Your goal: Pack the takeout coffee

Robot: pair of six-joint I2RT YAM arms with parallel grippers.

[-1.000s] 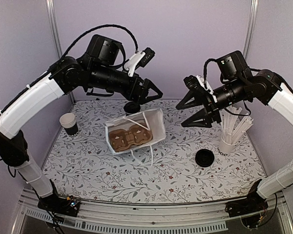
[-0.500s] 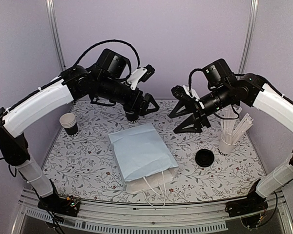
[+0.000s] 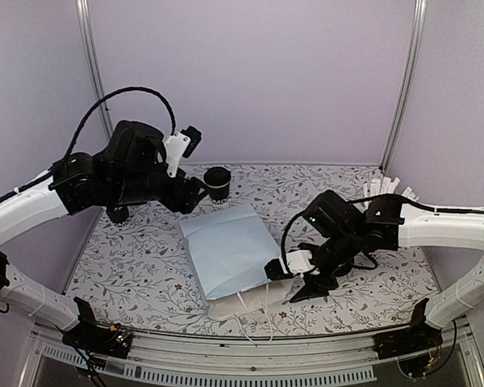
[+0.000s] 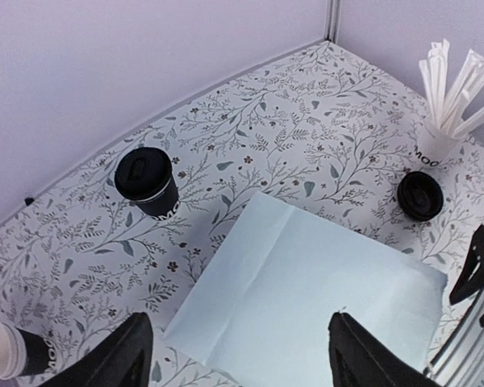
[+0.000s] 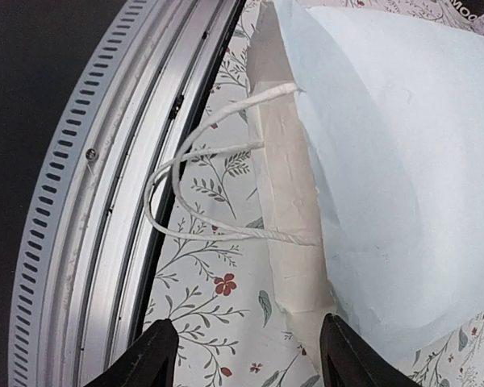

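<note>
Your left claw [image 4: 240, 318] is spread wide over the blue bag [image 4: 306, 282]. The coffee cup [image 4: 148, 182] stands past the bag, ahead of that claw, not touching it. Your right claw [image 5: 248, 321] is spread wide by the bag's handles [image 5: 195, 181].

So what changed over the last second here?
The pale-blue paper bag fell flat, mouth toward the near edge. The right end effector dropped to that mouth; the left end effector pulled back leftward. Neither holds anything. The lidded black paper cup and white cup of stirrers stayed put.
</note>
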